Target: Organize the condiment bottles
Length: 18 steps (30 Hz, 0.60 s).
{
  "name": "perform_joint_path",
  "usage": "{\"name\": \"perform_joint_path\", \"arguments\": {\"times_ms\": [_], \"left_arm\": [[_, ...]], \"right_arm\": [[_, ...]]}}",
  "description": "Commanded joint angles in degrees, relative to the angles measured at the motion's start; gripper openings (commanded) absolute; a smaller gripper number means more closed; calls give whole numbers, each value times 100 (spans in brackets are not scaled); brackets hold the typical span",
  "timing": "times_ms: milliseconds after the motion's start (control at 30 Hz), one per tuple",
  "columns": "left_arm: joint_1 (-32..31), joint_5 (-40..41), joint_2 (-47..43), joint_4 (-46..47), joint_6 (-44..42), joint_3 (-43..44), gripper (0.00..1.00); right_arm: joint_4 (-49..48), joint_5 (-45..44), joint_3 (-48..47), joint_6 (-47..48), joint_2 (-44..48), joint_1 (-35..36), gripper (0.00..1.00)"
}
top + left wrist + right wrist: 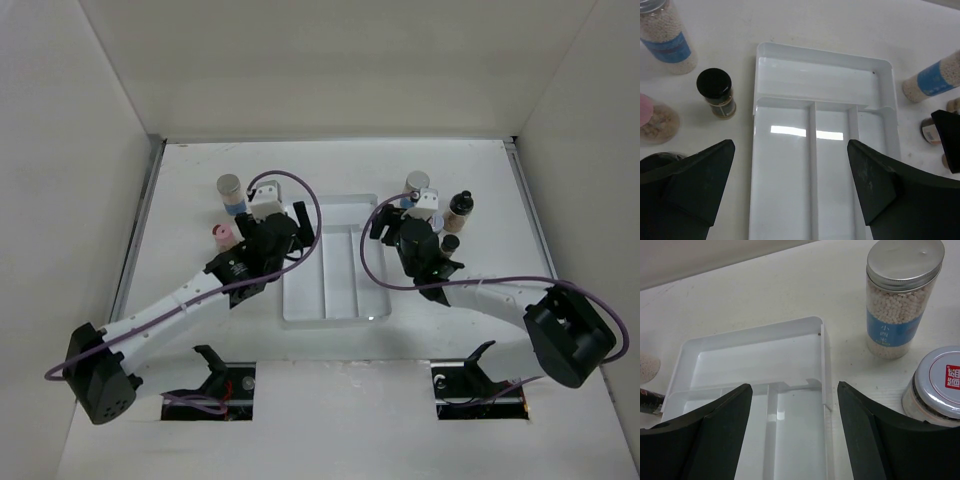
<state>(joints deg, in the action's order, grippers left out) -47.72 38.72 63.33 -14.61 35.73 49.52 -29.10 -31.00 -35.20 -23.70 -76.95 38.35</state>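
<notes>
A pale cylinder with a grey lid and blue label [230, 190] stands left of the white tray [335, 300], with the pink-capped bottle [222, 236] just in front of it. In the left wrist view I see that cylinder [667, 40], a small dark black-capped bottle [717, 92] and the pink-capped one [652, 117]. The second pale cylinder [416, 183] [900, 295] stands right of the tray, near a black-capped bottle [461, 207]. My left gripper [298, 222] [790, 145] is open and empty over the tray's left side. My right gripper [385, 222] [794, 386] is open and empty over its right rim.
A squat jar with a silver, red-printed lid [940, 385] sits by my right fingers. Another black cap [450, 243] shows beside the right arm. The tray [820, 65] has one cross compartment and long lengthwise ones. White walls enclose the table on three sides.
</notes>
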Motion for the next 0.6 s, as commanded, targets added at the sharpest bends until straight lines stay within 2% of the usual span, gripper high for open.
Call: {"name": "perform_joint_path", "arguments": {"times_ms": [0, 100, 200, 333, 400, 467, 500, 567], "left_arm": [[355, -162, 21, 160, -188, 32, 100], [602, -347, 179, 362, -469, 32, 100], [611, -295, 232, 608, -794, 67, 100], [628, 135, 338, 696, -1119, 207, 100], [707, 162, 390, 758, -1217, 225, 100], [900, -135, 443, 811, -1226, 234, 100], [1023, -345, 469, 846, -1226, 225, 93], [1234, -575, 575, 890, -1208, 207, 59]], "right_arm": [[-307, 59, -171, 85, -101, 63, 75], [-298, 59, -171, 94, -66, 63, 71], [-298, 68, -127, 94, 57, 63, 62], [-298, 68, -119, 103, 92, 63, 45], [-254, 68, -145, 112, 101, 63, 42], [-210, 68, -162, 112, 101, 80, 42], [-192, 68, -171, 112, 101, 89, 42], [-192, 59, -171, 129, 127, 89, 44]]}}
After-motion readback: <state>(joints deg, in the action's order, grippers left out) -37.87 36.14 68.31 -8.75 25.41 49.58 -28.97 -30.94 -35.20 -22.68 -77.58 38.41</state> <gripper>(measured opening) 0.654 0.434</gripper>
